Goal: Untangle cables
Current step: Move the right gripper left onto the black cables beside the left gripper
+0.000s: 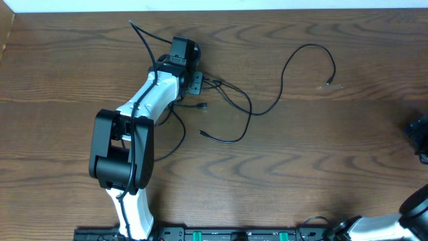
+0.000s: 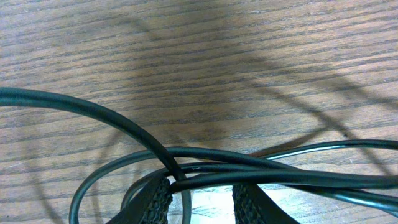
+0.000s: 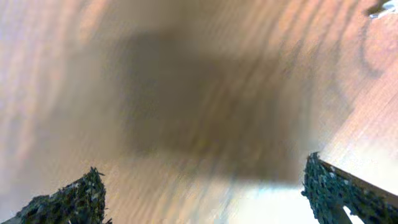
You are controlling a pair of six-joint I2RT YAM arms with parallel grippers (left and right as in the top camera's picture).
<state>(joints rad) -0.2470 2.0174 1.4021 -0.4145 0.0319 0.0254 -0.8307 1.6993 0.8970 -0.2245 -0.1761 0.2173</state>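
The cables [image 1: 249,107] are thin black cords tangled at the table's middle-left, with one long cord looping right to a small plug end [image 1: 330,82]. My left gripper [image 1: 195,82] is down at the tangle's left end. In the left wrist view several cords [image 2: 267,177] cross just over its fingertips [image 2: 158,199], and one thin cord runs down through the gap. The left gripper [image 2: 202,186] is partly open and nothing is pinched. My right gripper [image 3: 205,180] is wide open over bare wood, far right of the cables [image 1: 418,130].
The wooden table [image 1: 301,174] ends at a white strip along the back edge. The left arm's white and black body [image 1: 124,150] stretches from the front edge to the tangle. The right arm's base [image 1: 374,227] sits at the front right corner.
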